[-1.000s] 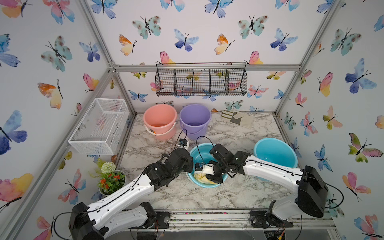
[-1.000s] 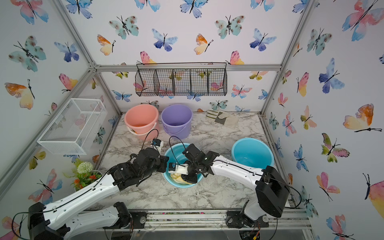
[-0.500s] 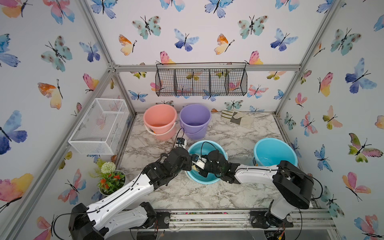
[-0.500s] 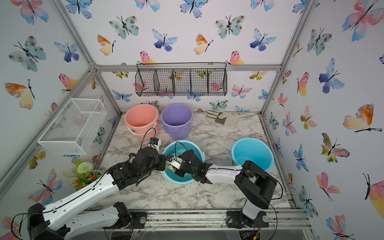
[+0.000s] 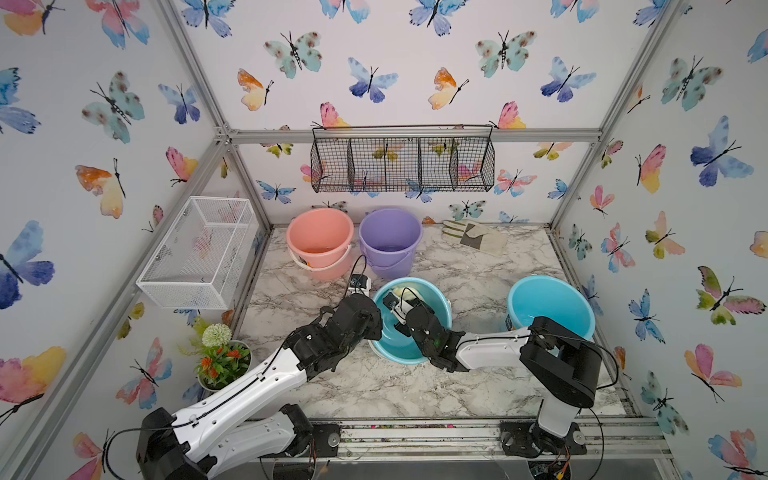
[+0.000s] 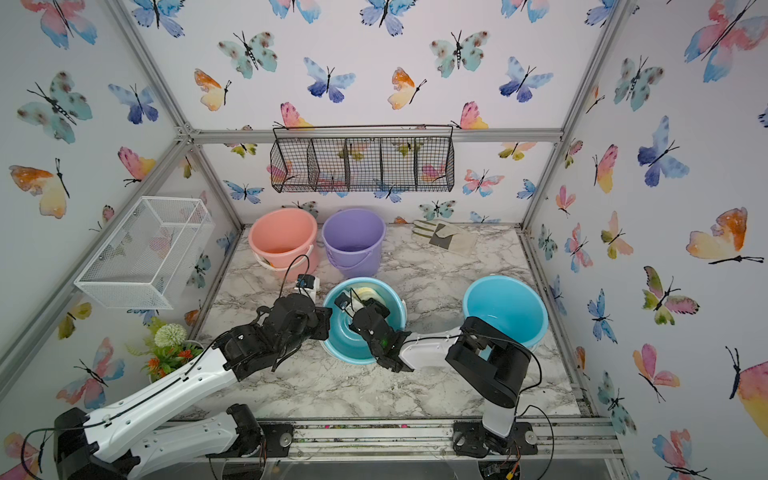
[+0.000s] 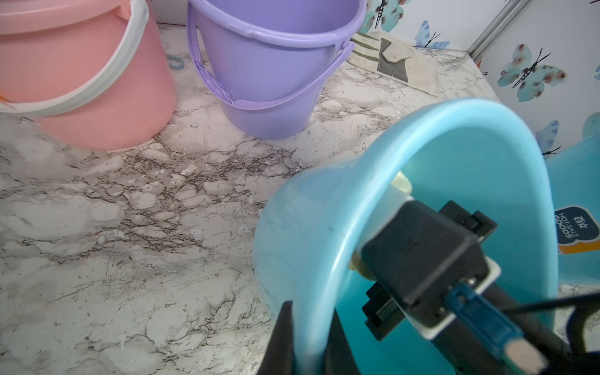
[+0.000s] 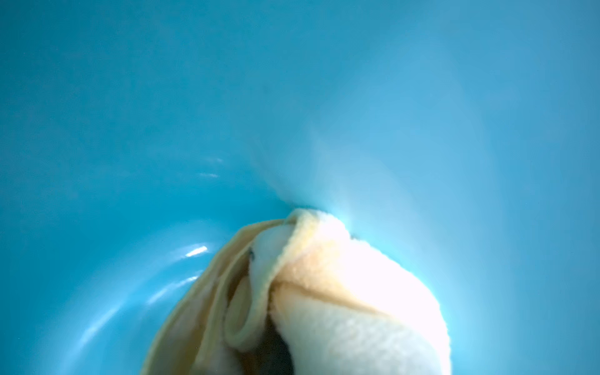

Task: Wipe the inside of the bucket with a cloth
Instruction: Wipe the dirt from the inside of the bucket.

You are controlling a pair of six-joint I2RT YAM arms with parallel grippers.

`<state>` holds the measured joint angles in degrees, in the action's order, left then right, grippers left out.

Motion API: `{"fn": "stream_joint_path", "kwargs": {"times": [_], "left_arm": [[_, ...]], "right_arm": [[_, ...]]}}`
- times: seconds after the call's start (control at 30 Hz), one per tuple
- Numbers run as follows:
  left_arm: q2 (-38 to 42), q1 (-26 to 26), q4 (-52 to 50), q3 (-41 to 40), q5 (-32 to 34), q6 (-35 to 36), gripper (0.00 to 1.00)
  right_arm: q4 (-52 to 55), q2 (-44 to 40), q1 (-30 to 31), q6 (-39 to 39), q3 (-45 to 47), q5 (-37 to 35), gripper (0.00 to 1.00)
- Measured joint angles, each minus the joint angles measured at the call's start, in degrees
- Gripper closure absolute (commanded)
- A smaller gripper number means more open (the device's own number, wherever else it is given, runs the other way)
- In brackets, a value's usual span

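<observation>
Tilted bucket (image 5: 388, 338), rim pinched by left claw (image 7: 310, 341); right claw (image 5: 405, 298) clamped on cloth (image 8: 341, 292) against inner wall: hard wiping may pull rim free, skidding bucket across counter (image 5: 374, 386).

The bucket (image 5: 441, 300) (image 6: 345, 337) (image 7: 454, 108) is light blue plastic with a smooth, glossy inside (image 8: 162, 97), and it sits open-mouthed on the marbled table (image 5: 374, 386) near the front middle. It looks tipped rather than level. The cloth (image 5: 402, 292) (image 6: 366, 292) (image 7: 403, 185) (image 8: 341, 292) is pale yellow terry, bunched into thick folds inside the bucket, with its leading fold pressed against the inner wall on the far side, just below the rim
</observation>
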<state>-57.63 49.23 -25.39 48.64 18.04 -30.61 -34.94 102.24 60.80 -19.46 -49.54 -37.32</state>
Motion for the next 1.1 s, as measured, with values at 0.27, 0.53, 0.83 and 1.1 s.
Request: {"fn": "stream_joint_path", "kwargs": {"times": [0.27, 0.53, 0.83, 1.1], "left_arm": [[0.02, 0.13, 0.63, 0.00, -0.94, -0.09, 1.00], [0.02, 0.50, -0.04, 0.00, -2.47, -0.07, 1.00], [-0.17, 1.05, -1.97, 0.00, -5.22, -0.02, 1.00], [-0.17, 1.16, -3.28, 0.00, -6.82, 0.46, 1.00]], "right_arm": [[24.35, -2.38, 0.33, -1.20, -6.08, -7.23, 0.98], [58.86, -2.38, 0.31, 3.15, -15.52, -0.83, 0.98], [79.10, -1.62, 0.24, 4.00, -19.52, 20.94, 0.98], [79.97, -2.73, -0.59, 2.80, -19.08, 43.93, 0.98]]}}
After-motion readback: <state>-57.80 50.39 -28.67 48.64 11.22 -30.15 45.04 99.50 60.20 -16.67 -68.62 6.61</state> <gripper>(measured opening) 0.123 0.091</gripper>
